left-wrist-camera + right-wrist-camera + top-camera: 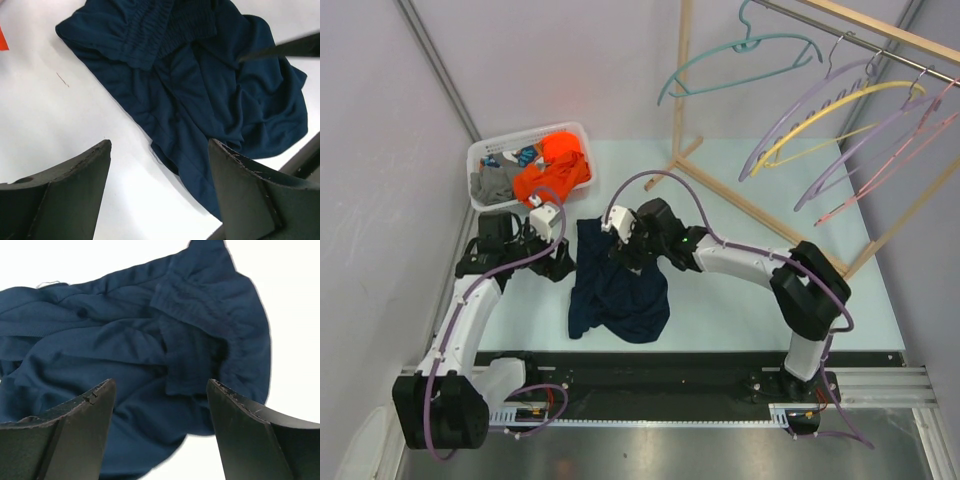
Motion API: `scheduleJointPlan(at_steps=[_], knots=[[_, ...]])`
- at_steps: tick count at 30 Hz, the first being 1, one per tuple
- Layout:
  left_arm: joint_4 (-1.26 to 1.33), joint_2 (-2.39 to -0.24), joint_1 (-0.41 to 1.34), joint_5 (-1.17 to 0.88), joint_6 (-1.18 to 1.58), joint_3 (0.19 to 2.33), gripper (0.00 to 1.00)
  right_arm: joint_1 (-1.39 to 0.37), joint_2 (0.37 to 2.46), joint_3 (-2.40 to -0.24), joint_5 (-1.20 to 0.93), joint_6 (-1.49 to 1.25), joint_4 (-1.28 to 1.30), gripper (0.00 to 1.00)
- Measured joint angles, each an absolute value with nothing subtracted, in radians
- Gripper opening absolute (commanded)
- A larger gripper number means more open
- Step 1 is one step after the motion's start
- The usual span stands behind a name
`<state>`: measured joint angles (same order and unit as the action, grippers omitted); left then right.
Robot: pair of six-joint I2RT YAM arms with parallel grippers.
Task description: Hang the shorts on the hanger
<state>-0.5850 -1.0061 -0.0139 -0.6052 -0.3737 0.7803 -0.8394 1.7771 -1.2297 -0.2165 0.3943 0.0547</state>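
The navy shorts lie crumpled on the table in front of both arms. They also show in the left wrist view and the right wrist view, with the elastic waistband bunched up. My left gripper is open and empty at the shorts' left edge, its midpoint over bare table beside the hem. My right gripper is open and empty just above the waistband end. The teal hanger hangs on the wooden rack rod at the back right, far from both grippers.
A white basket at the back left holds an orange garment and a grey garment. The wooden rack also carries purple hangers, a yellow hanger and a pink hanger. A right finger crosses the left wrist view.
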Motion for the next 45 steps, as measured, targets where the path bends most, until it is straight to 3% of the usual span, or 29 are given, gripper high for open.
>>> scheduleJointPlan(at_steps=[7,10,17,19,20,22,23,27,29,45], knots=[[-0.547,-1.038,-0.014,-0.602,-0.339,0.781,0.82,-0.839,1.983,-1.387,-0.119,0.401,0.025,0.85],[-0.529,-1.039,-0.017,-0.573,-0.289,0.781,0.81,-0.832,2.024,-1.429,-0.116,0.435,0.031,1.0],[-0.505,-1.12,-0.131,-0.598,-0.167,0.822,0.79,-0.873,2.073,-1.489,-0.121,0.582,0.062,0.98],[-0.503,-1.127,-0.15,-0.598,-0.156,0.822,0.79,-0.889,2.1,-1.497,-0.097,0.613,0.059,0.9],[-0.503,-1.127,-0.154,-0.598,-0.154,0.822,0.79,-0.896,2.116,-1.5,-0.083,0.623,0.053,0.76],[-0.502,-1.123,-0.157,-0.599,-0.154,0.822,0.79,-0.9,2.141,-1.5,-0.056,0.633,0.033,0.63],[-0.503,-1.12,-0.157,-0.599,-0.154,0.822,0.79,-0.896,2.15,-1.5,-0.04,0.631,0.022,0.49],[-0.502,-1.095,-0.157,-0.606,-0.159,0.822,0.78,-0.861,2.149,-1.514,-0.022,0.6,0.014,0.2],[-0.499,-1.081,-0.157,-0.611,-0.165,0.822,0.79,-0.845,2.131,-1.516,-0.038,0.57,0.025,0.0],[-0.545,-0.998,-0.106,-0.847,-0.497,0.889,0.78,-0.768,1.852,-1.594,-0.448,0.318,0.287,0.0]])
